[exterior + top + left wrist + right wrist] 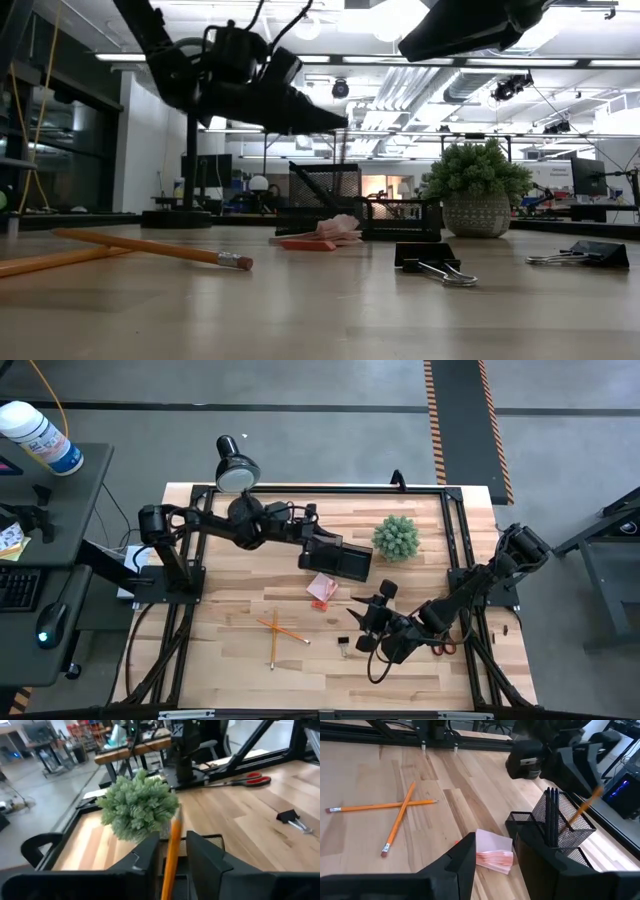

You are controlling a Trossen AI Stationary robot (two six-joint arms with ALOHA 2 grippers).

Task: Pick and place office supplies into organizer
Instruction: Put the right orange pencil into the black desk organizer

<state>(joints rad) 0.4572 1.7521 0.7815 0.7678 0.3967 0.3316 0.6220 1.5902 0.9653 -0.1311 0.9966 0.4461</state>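
The black mesh organizer [345, 563] [560, 827] stands mid-table with black pens [551, 815] upright in its tall section. My left gripper [318, 545] [173, 837] hovers over it, open. One orange pencil [173, 850] [583, 807] slants up out of the tall section and passes between the fingers, with a gap showing on each side. My right gripper [368, 628] [493, 842] is open above the table, near the pink sticky-note pad [322, 588] [492, 852]. Two crossed pencils [280, 630] [400, 807], binder clips [343, 647] [430, 260] and red-handled scissors [440, 648] [247, 781] lie flat on the wood.
A green spiky plant ball [397, 537] [137, 807] sits just behind the organizer toward the far right. A black desk lamp [237, 465] stands at the far edge. Black frame rails run along the table's sides. Bare wood lies near the front edge.
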